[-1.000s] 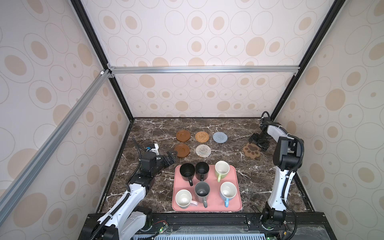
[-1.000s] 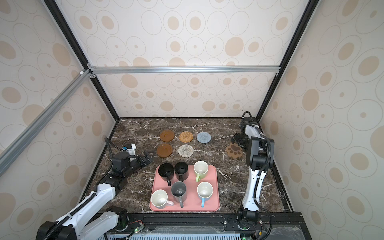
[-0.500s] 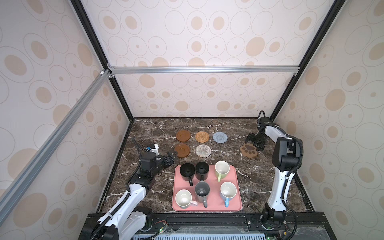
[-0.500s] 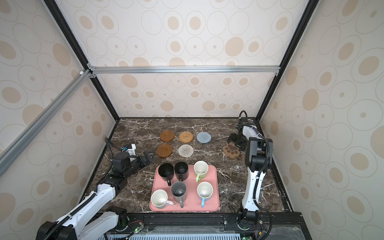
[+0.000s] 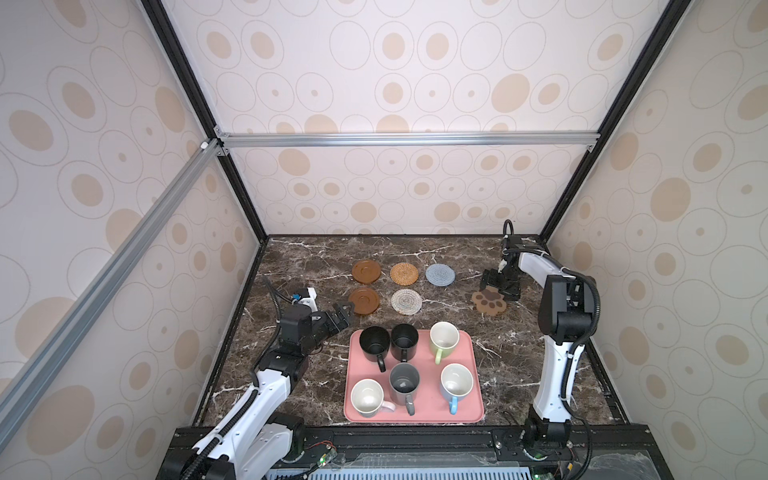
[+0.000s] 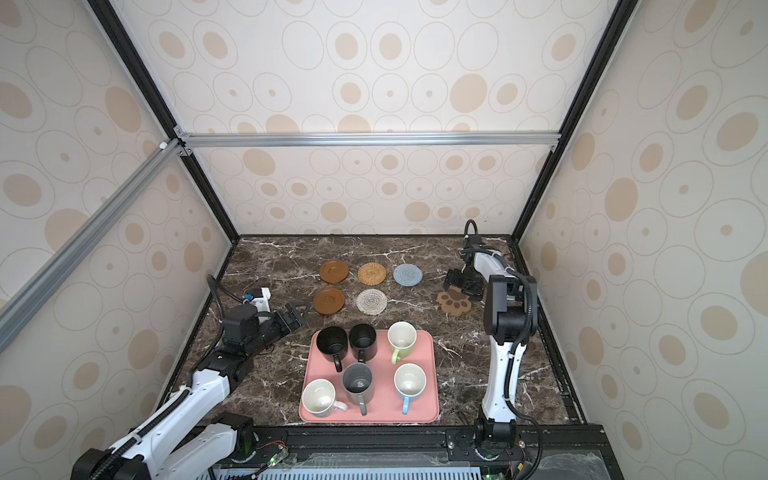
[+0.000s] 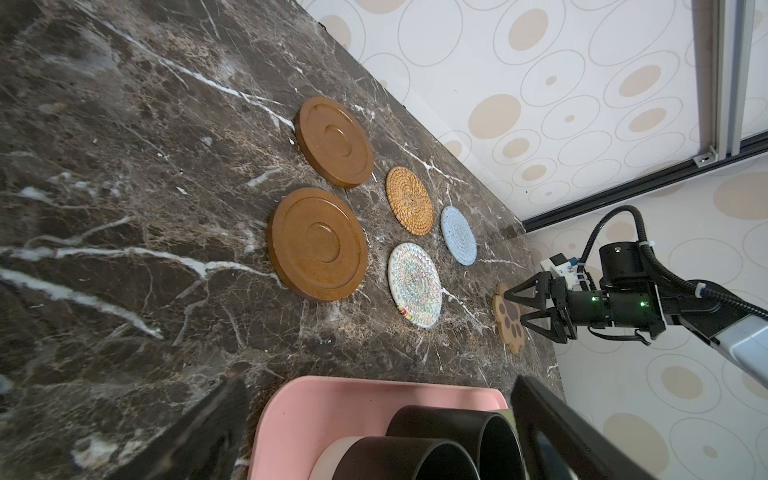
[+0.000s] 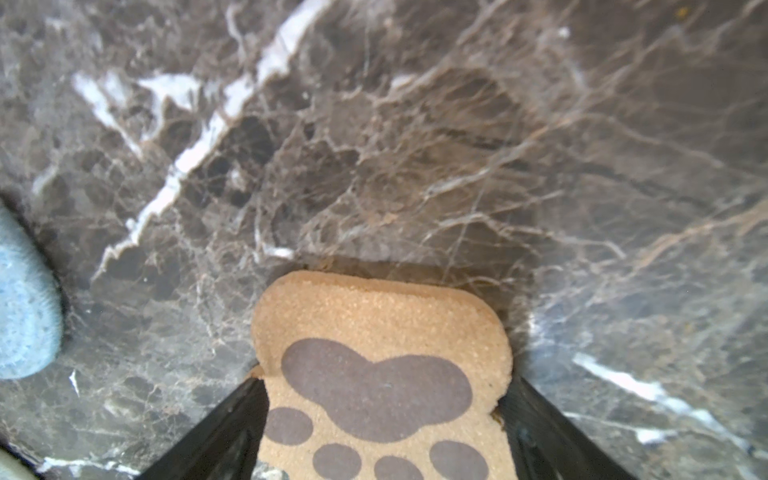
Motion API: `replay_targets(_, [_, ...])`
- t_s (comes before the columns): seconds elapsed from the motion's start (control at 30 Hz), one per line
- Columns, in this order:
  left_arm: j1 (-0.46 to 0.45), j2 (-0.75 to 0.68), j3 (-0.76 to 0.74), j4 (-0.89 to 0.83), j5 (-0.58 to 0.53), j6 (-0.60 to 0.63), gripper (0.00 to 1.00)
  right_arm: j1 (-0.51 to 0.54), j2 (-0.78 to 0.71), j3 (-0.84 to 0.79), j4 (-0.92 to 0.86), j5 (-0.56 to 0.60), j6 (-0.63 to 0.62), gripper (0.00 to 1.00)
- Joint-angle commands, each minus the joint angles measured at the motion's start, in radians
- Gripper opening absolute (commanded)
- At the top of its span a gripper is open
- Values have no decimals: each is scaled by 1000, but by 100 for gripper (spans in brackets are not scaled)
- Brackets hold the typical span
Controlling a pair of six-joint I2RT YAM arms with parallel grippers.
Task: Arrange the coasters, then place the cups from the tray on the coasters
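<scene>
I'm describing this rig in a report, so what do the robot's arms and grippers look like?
The left arm and right arm have white shells and black joints, with ribbed black cable looping alongside. The right gripper is black, with hollow triangular fingers, green lights and a white block with a blue plug. The left gripper looks alike.

Six coasters (image 5: 366,272), six mugs (image 5: 402,342), one pink tray (image 5: 428,411).
Coasters: two wooden discs (image 5: 364,300), one rattan (image 5: 404,274), blue-grey (image 5: 440,275), whitish (image 5: 406,301), paw-shaped (image 5: 489,302). Mugs: two black (image 5: 375,341), one grey (image 5: 404,381), green (image 5: 444,338), blue (image 5: 457,380), white (image 5: 367,397).
</scene>
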Motion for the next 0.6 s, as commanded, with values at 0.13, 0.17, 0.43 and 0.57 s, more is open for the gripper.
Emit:
replay_targets(0.13, [7, -46, -4, -39, -25, -8, 100, 45, 74, 35, -88, 18, -13, 96])
replay_targets(0.17, [7, -50, -6, -42, -25, -10, 100, 50, 80, 44, -96, 26, -13, 98])
replay_targets(0.43, [7, -69, -15, -47, -33, -10, 100, 88, 111, 87, -141, 88, -28, 99])
replay_targets(0.57, [7, -70, -16, -51, -34, -8, 100, 100, 110, 89, -153, 112, -36, 100])
